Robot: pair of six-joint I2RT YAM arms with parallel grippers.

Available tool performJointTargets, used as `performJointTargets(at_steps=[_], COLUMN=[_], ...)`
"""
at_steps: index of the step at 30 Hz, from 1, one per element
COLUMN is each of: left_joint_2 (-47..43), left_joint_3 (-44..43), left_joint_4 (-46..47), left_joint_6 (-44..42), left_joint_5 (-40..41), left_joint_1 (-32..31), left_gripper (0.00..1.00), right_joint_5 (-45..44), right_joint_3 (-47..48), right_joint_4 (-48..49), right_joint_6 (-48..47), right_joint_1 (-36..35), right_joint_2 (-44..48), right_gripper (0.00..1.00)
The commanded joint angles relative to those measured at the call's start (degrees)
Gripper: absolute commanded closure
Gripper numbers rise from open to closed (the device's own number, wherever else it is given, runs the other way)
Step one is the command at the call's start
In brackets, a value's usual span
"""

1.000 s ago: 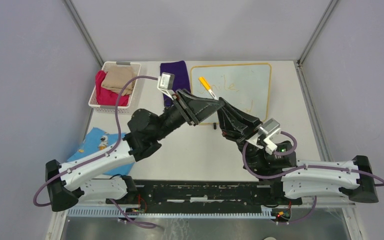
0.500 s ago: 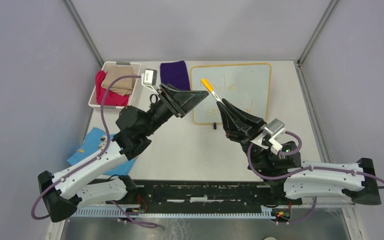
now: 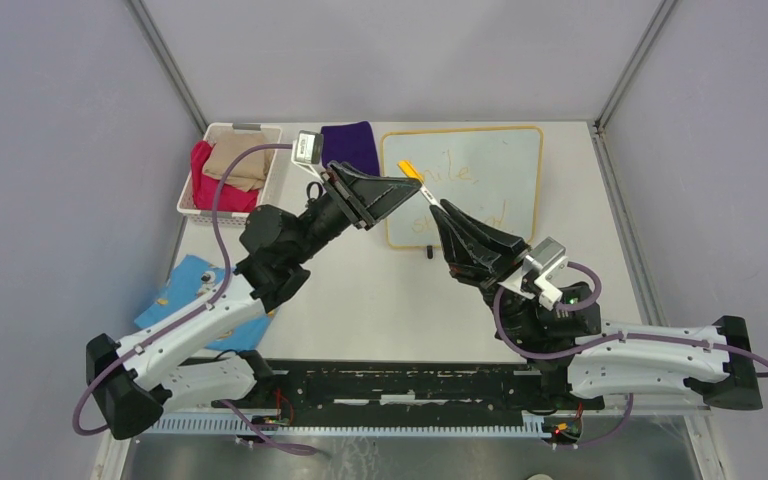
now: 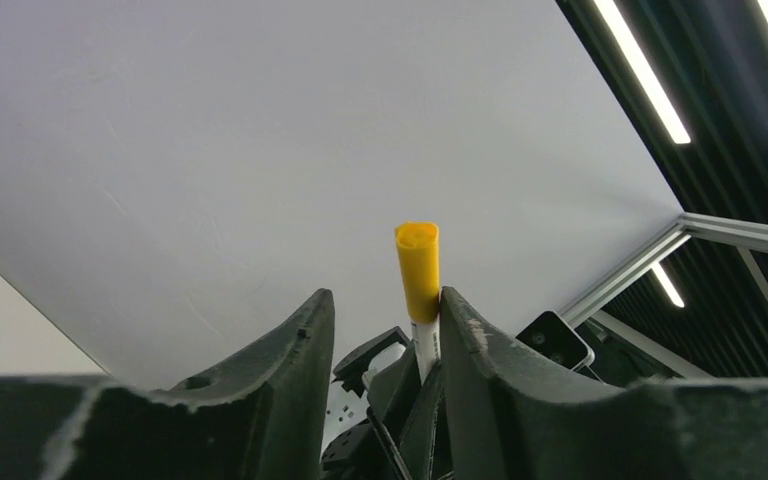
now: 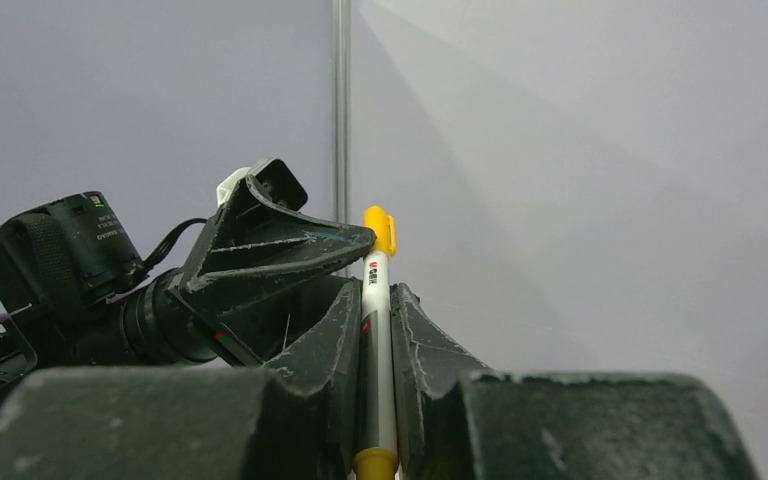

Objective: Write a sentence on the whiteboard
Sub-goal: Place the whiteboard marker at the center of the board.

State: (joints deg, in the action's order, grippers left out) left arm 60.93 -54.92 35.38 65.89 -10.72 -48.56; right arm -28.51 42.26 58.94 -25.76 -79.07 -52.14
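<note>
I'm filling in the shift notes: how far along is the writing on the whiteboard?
Done: two faint lines of orange writing show on the whiteboard. In hand: the right gripper clamps the marker; the left gripper stands open around its yellow cap. Left: probably only putting the marker away.

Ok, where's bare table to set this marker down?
Bare white tabletop lies between the yellow-framed whiteboard and the table's right edge, and nearer, between both arms. Crowded at the board's left edge: left gripper and right gripper meet around the yellow-capped white marker; small black piece nearby.
</note>
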Motion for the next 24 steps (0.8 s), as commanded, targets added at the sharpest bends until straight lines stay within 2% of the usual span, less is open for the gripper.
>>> performJointTargets(at_steps=[1, 7, 12, 15, 17, 19, 20, 22, 24], left_joint_2=[0.7, 1.4, 2.7, 3.3, 2.7, 1.3, 0.6, -0.5, -0.7], left_joint_3=[-2.1, -1.9, -1.7, -1.0, 0.0, 0.8, 1.0, 1.2, 1.1], left_joint_4=[4.7, 5.8, 7.3, 8.4, 8.9, 7.5, 6.9, 6.3, 6.2], left_joint_6=[2.8, 3.0, 3.7, 4.5, 4.7, 4.0, 3.4, 2.7, 2.5], left_joint_5=[-1.5, -2.0, -4.0, -5.0, -4.5, -3.0, -2.3, -1.4, -1.5], left_joint_1=[0.4, 0.4, 0.2, -0.5, -0.5, -0.4, -0.4, -0.4, -0.4], left_gripper=[0.55, 0.71, 0.96, 0.98, 0.84, 0.60, 0.52, 0.42, 0.39], right_joint_5=[0.5, 0.4, 0.2, 0.2, 0.2, 0.2, 0.2, 0.1, 0.2], right_joint_3=[0.5, 0.5, 0.8, 1.0, 1.0, 0.9, 0.9, 0.9, 1.0], right_joint_4=[1.2, 1.1, 1.3, 1.3, 1.3, 1.2, 1.2, 1.1, 1.0], right_joint_6=[0.2, 0.0, -0.1, -0.2, -0.2, -0.2, -0.2, -0.1, 0.1], right_joint_1=[0.1, 0.0, 0.1, 0.1, 0.1, 0.0, 0.1, 0.1, 0.1], right_joint_2=[0.1, -0.3, -0.8, -1.1, -1.0, -0.9, -0.8, -0.7, -0.8], right_gripper=[1.00, 1.00, 1.00, 1.00, 1.00, 1.00, 1.00, 1.00, 1.00])
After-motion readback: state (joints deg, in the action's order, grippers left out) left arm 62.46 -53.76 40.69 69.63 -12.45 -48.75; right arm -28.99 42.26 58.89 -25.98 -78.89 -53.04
